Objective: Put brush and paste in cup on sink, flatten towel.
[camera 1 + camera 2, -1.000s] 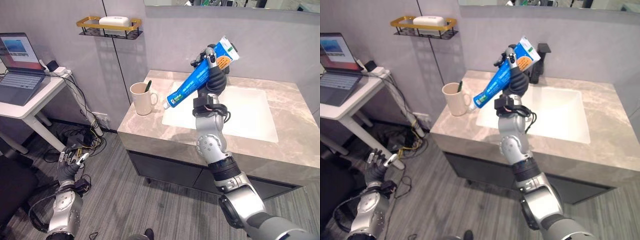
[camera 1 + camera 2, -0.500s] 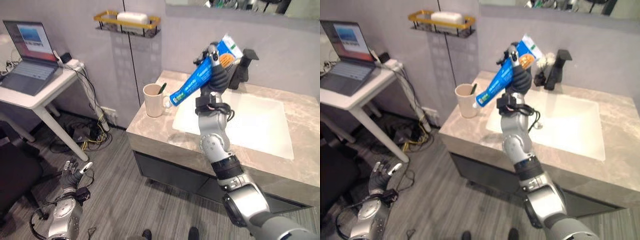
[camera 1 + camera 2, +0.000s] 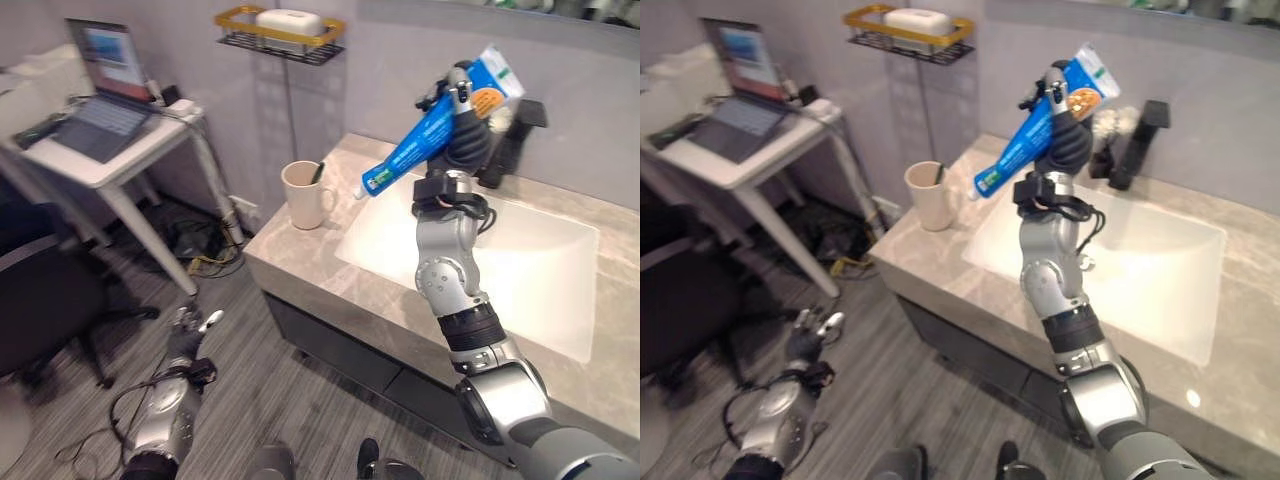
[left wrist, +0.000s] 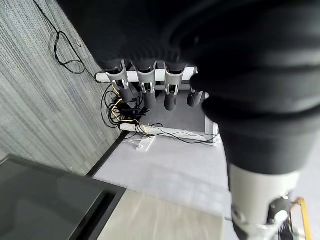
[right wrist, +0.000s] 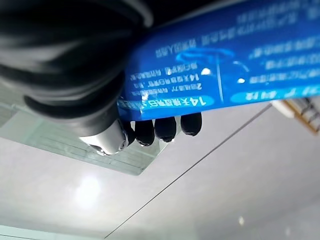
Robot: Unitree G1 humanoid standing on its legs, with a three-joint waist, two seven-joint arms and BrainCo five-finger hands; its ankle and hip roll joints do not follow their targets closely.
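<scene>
Blue toothpaste tube (image 3: 430, 133) sits clamped in the right hand (image 3: 466, 141), whose fingers (image 5: 162, 127) curl round its upper part; the hand is raised above the back edge of the sink (image 3: 540, 255). The tube slants down from the hand, with its white cap end lowest and pointing toward the cup (image 3: 303, 194), and its flat crimped end sticking up past the hand. The cap end hangs in the air, apart from the cup and higher than its rim. The cream cup stands on the marble counter (image 3: 300, 250), just beside the sink, on the side the tube points to; a dark-handled brush (image 3: 317, 173) leans inside it. A black tap (image 3: 515, 140) stands right behind the hand. On the wall beyond the cup hangs a gold-rimmed shelf (image 3: 280, 36) with a white soap bar (image 3: 287, 21). The left hand (image 3: 187, 325) hangs a little below the counter top, well apart from the counter, fingers (image 4: 143, 90) relaxed and holding nothing. Farther off on that side is a white desk (image 3: 110, 160) with a laptop (image 3: 105, 85).
</scene>
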